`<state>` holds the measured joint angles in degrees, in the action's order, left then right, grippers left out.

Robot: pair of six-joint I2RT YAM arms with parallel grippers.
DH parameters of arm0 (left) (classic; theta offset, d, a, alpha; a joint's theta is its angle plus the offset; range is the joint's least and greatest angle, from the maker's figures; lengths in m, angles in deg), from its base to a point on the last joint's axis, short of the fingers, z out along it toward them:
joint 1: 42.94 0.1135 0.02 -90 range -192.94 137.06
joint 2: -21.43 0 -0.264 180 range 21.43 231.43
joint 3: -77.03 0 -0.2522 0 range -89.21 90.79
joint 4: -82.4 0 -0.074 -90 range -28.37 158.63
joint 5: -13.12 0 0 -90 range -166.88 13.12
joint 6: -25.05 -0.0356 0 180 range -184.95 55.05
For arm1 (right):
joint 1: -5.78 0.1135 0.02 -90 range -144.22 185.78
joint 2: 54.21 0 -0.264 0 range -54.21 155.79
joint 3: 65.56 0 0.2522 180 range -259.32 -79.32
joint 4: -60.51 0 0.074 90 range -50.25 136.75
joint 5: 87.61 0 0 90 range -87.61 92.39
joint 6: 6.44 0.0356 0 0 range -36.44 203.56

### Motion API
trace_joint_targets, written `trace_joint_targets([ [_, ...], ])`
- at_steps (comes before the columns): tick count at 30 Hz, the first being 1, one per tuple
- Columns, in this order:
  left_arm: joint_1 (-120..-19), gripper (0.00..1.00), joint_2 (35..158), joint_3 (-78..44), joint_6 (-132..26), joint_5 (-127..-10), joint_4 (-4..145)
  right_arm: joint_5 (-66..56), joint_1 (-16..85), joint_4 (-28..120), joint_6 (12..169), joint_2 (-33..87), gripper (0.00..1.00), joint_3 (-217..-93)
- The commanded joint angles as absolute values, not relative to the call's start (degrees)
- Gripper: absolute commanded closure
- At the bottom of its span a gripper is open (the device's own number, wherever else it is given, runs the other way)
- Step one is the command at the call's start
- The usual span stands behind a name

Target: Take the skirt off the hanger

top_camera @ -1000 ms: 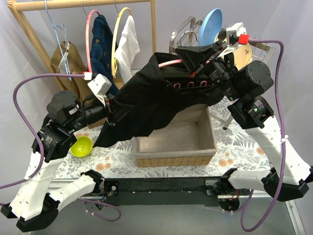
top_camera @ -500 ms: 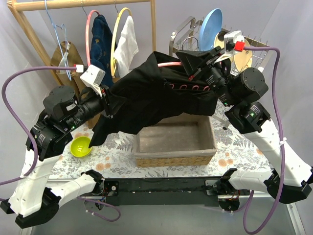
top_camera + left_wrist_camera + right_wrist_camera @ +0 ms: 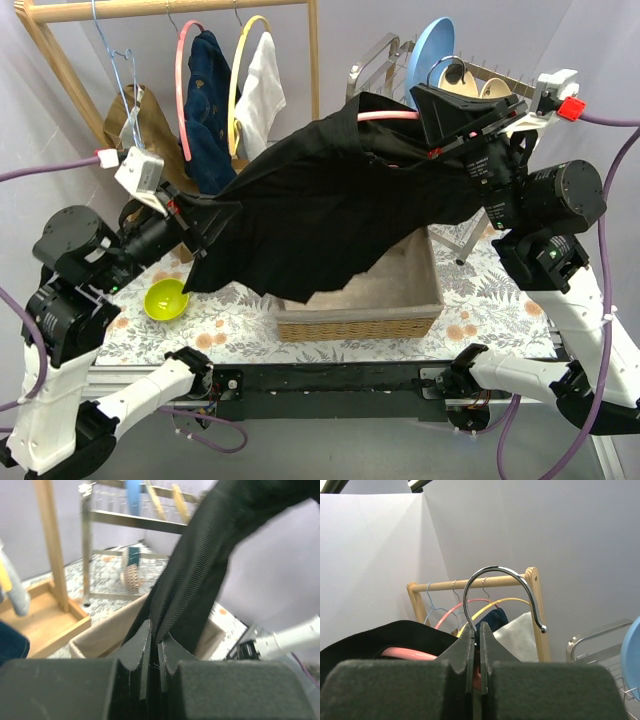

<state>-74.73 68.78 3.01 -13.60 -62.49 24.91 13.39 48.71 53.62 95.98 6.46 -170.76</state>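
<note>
The black skirt point(image 3: 320, 215) hangs stretched in the air between my two grippers, above the basket. Its upper end still sits on the pink hanger point(image 3: 385, 116). My left gripper point(image 3: 195, 215) is shut on the skirt's lower left edge. In the left wrist view the ribbed black fabric point(image 3: 200, 570) runs up from between the closed fingers of the left gripper point(image 3: 155, 637). My right gripper point(image 3: 428, 118) is shut on the hanger at the base of its chrome hook point(image 3: 495, 570). The right wrist view shows that gripper point(image 3: 476, 635), the pink bar point(image 3: 407, 655) and the skirt point(image 3: 380, 635) draped over it.
A wicker basket point(image 3: 400, 318) stands under the skirt at the table's middle. A green bowl point(image 3: 166, 298) lies at the left. A wooden clothes rail point(image 3: 200, 8) with hung garments stands at the back left. A dish rack with a blue plate point(image 3: 430, 50) is at the back right.
The arms moved apart: the left gripper pulled left, the right one rose and went right with the hanger. The skirt is stretched longer and flatter.
</note>
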Motion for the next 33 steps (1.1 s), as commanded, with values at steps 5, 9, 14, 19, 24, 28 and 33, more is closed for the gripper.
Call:
trace_joint_targets([
  [5, -74.5, 1.00, 72.8, 2.7, -2.4, -96.6, 13.3, 27.6, 47.7, 69.7, 96.4, 2.7, 0.99, -171.4],
  [9, -74.4, 1.00, 71.0, 4.1, 1.2, -105.9, 10.7, 29.7, 47.7, 71.3, 95.4, 2.0, 0.99, -171.3],
  [14, -74.4, 1.00, 71.9, 6.7, 4.3, -107.6, 6.9, 29.3, 47.7, 73.3, 95.3, 0.7, 0.99, -169.9],
  [19, -74.4, 1.00, 72.5, 5.8, 5.2, -108.5, 6.0, 28.1, 47.7, 74.2, 94.8, -1.0, 0.99, -167.1],
  [24, -74.4, 0.99, 70.9, 5.4, -3.7, -86.4, 15.3, 15.9, 47.7, 68.9, 93.9, -0.4, 0.99, -167.2],
  [28, -74.4, 0.32, 72.0, 7.5, -8.1, -69.1, 21.0, 4.7, 47.7, 59.4, 93.5, 3.5, 0.99, -169.2],
  [33, -74.4, 0.09, 75.6, 13.1, -12.8, -61.6, 22.9, -5.9, 47.7, 56.2, 94.6, 5.3, 0.99, -168.7],
])
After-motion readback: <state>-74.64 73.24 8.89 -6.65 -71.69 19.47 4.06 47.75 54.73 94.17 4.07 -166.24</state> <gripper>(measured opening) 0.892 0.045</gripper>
